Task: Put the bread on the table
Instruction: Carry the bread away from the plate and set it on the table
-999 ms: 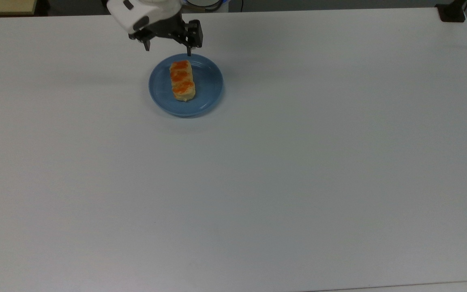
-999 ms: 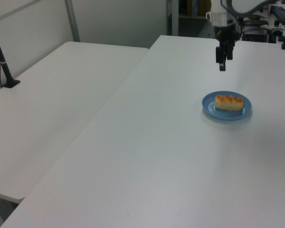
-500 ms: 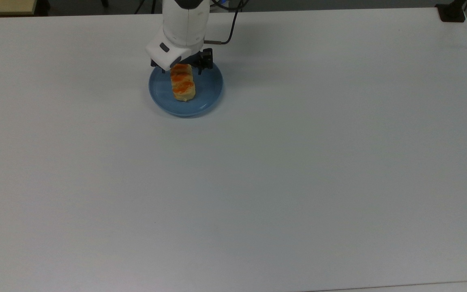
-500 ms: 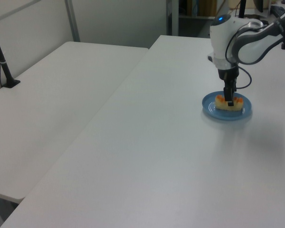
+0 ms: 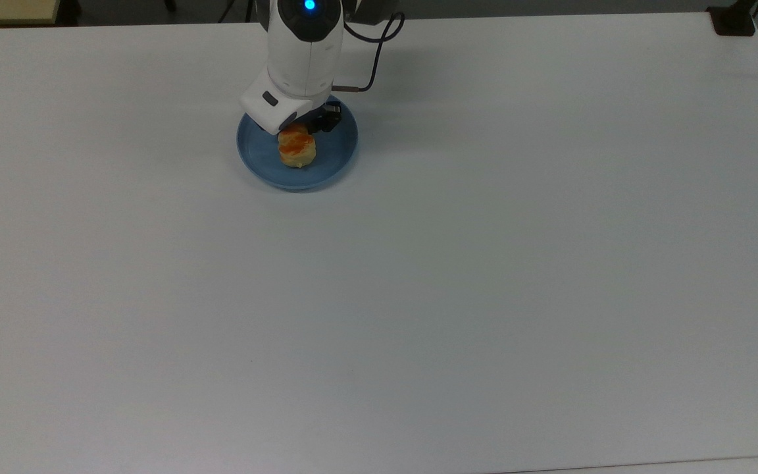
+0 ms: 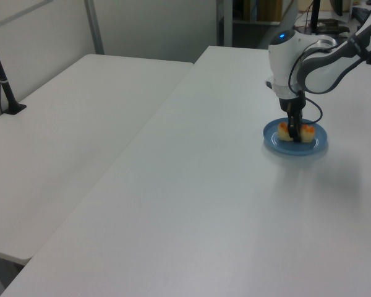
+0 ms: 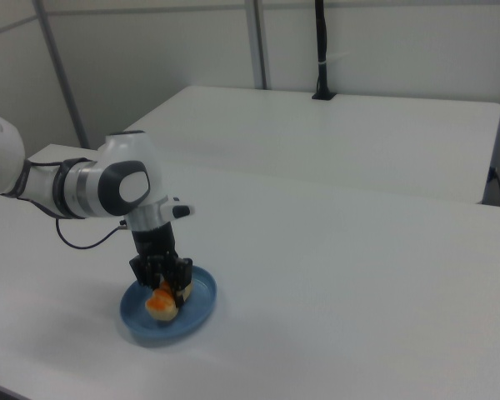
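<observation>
The bread [image 5: 297, 150] [image 6: 307, 132] [image 7: 161, 305], pale yellow with orange-brown tops, lies on a round blue plate [image 5: 336, 155] [image 6: 315, 147] [image 7: 196, 310] at the far side of the white table [image 5: 484, 263]. My gripper [image 5: 298, 130] [image 6: 294, 131] [image 7: 167, 283] is down on the plate, open, with one finger on each side of the loaf's middle. In the top view the white hand hides the loaf's far end. The left view has a dark finger crossing in front of the loaf.
A black cable [image 5: 369, 59] loops from the arm over the table behind the plate. A black clamp [image 5: 734, 20] sits at the top view's far right corner. A second white table [image 6: 68, 124] with a black post [image 6: 3, 80] adjoins.
The gripper came from above the plate's far rim down over the bread and now straddles it. The plate has shifted slightly toward the top view's left.
</observation>
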